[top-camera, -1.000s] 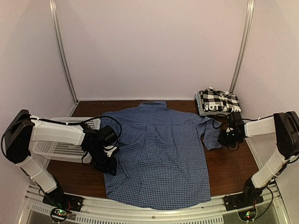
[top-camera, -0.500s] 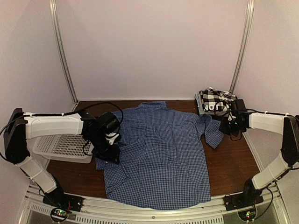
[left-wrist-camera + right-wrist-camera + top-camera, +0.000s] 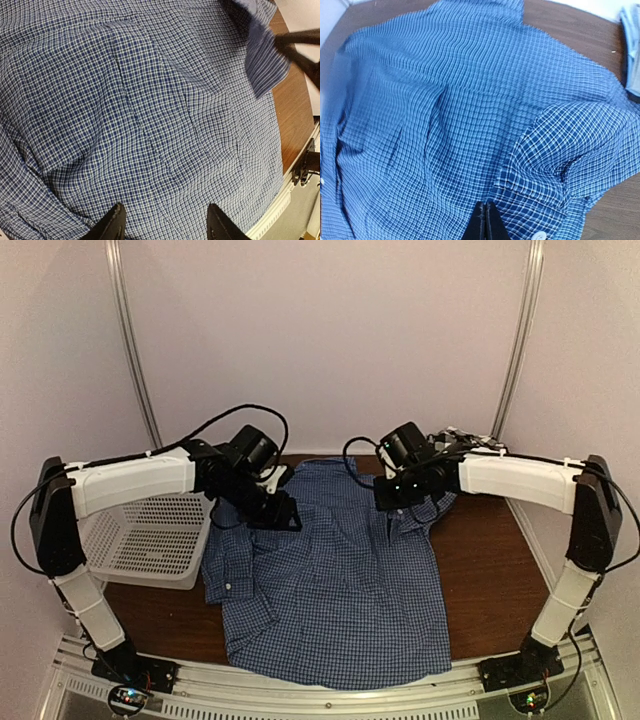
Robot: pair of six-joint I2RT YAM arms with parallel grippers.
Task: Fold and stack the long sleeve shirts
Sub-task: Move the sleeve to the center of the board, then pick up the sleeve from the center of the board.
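Early yet: blue shirt [image 3: 340, 580] lies spread, body unfolded. My right pincer [image 3: 485, 222] clamps its right-hand sleeve [image 3: 560, 165] above the body; my left pincer [image 3: 165, 210] hangs agape, empty. Stacking already begun.

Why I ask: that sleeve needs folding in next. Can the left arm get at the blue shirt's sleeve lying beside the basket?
Probably yes. The left gripper hangs open above the blue shirt, and the sleeve lies uncovered on that arm's side, beside the basket.
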